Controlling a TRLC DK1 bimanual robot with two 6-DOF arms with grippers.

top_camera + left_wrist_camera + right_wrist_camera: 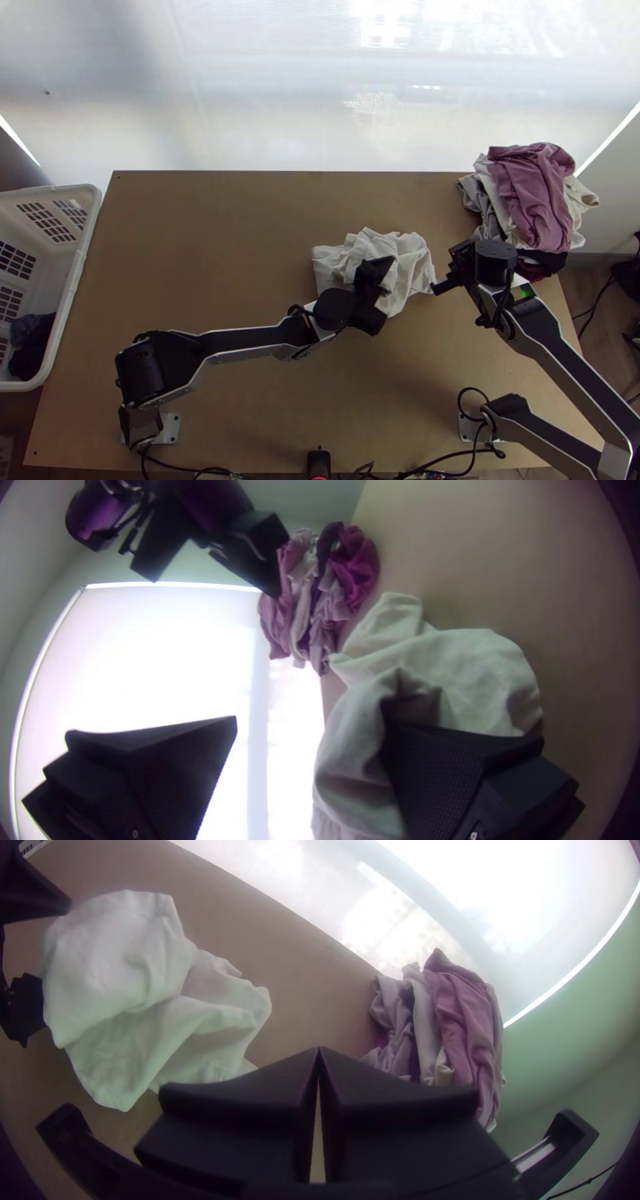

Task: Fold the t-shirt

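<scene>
Jaws spread wide on the left gripper (386, 293), right of centre in the top view, over the bunched white t-shirt (413, 256). In the left wrist view the 2 black fingers of the left gripper (308, 730) stand far apart; 1 finger (437, 773) overlaps the t-shirt, folds around its tip, contact pressure can't be told. The other finger (167, 767) is off the cloth, against the bright window side.

Right gripper (437, 287): jaws pressed together, tips meeting in the right wrist view, thin gap lower down between the 2 fingers (253, 1107). Top view puts its tip just beside the right edge of the t-shirt; can't tell if they touch.

T-shirt: right of centre in the top view, on the wooden table (200, 240), crumpled, several loose folds, flatter flap toward its left side.

Clothes pile (532, 192): upper right of the top view, at the table corner, pink piece over white, grey and dark ones. White basket (90, 220): left edge of the top view, dark clothes (34, 344) inside.
</scene>
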